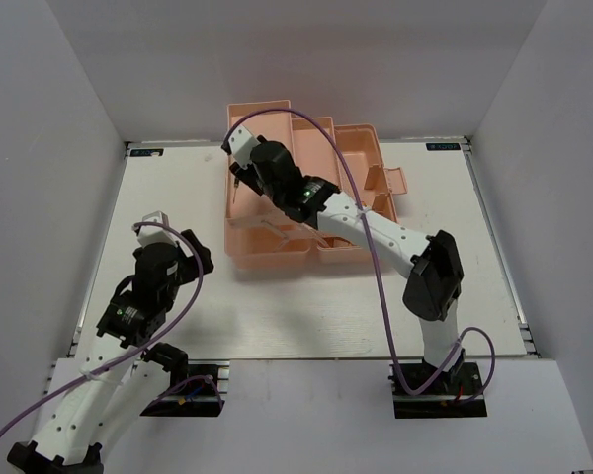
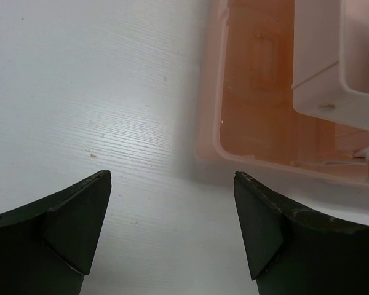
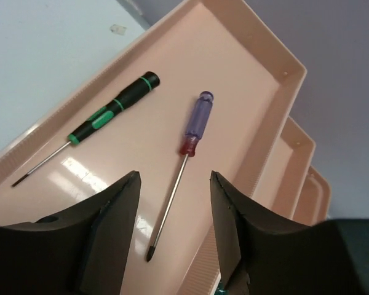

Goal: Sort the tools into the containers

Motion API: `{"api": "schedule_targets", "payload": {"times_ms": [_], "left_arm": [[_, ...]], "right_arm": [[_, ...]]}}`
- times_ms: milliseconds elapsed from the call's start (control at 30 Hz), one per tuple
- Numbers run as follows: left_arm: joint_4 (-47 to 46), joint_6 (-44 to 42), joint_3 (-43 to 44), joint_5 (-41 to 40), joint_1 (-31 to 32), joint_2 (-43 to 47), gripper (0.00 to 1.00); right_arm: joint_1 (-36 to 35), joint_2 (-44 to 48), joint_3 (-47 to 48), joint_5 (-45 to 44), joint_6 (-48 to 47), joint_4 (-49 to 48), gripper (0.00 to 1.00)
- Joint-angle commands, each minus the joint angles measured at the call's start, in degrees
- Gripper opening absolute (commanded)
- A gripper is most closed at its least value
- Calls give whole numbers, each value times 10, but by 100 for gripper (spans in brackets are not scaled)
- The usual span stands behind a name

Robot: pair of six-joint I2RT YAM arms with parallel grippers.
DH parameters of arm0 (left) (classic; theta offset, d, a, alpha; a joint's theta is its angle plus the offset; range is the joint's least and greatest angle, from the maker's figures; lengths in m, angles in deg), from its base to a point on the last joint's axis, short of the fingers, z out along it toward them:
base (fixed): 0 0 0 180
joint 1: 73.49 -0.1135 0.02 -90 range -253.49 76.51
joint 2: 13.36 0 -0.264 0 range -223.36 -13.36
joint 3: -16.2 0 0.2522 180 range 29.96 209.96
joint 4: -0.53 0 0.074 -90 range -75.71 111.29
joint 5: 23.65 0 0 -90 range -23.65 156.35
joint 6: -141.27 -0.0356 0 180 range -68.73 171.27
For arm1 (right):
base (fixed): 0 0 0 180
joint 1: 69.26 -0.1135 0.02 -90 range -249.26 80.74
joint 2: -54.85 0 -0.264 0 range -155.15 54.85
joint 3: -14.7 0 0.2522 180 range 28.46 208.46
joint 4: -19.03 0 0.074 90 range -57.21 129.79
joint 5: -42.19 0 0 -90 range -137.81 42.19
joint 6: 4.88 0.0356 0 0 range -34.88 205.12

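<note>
Right jaws apart, empty, over green-black screwdriver (image 3: 97, 118), blue-red screwdriver (image 3: 188, 145): two in one tray (image 3: 234, 67); left jaws apart, empty

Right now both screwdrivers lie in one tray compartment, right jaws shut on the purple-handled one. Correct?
Not quite. The right jaws stand open over the purple-handled screwdriver, holding nothing; it lies beside the green-black screwdriver in one tray compartment. Right wrist view shows it.

2 screwdrivers (image 3: 111, 110) (image 3: 194, 126), 1 peach-pink toolbox (image 1: 371, 158), 2 arms (image 1: 148, 286) (image 1: 395, 237), 1 table (image 1: 306, 311)

White wood-grain table (image 1: 306, 311), plain grey walls (image 1: 376, 59) around
</note>
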Motion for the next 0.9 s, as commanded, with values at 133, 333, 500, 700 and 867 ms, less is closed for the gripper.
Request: {"api": "schedule_targets", "payload": {"times_ms": [133, 333, 500, 700, 867], "left_arm": [[-14, -7, -3, 18, -2, -1, 92], [-14, -7, -3, 18, -2, 5, 92], [-14, -7, -3, 18, -2, 10, 92], [-20, -7, -9, 24, -2, 10, 92], [-20, -7, -9, 24, -2, 10, 92]], "right_arm": [[31, 76, 128, 286, -19, 255, 63], [45, 95, 115, 696, -239, 441, 58], [35, 104, 28, 773, -350, 528, 56], [3, 131, -113, 585, -278, 358, 53], [-27, 124, -183, 415, -193, 238, 53]]}}
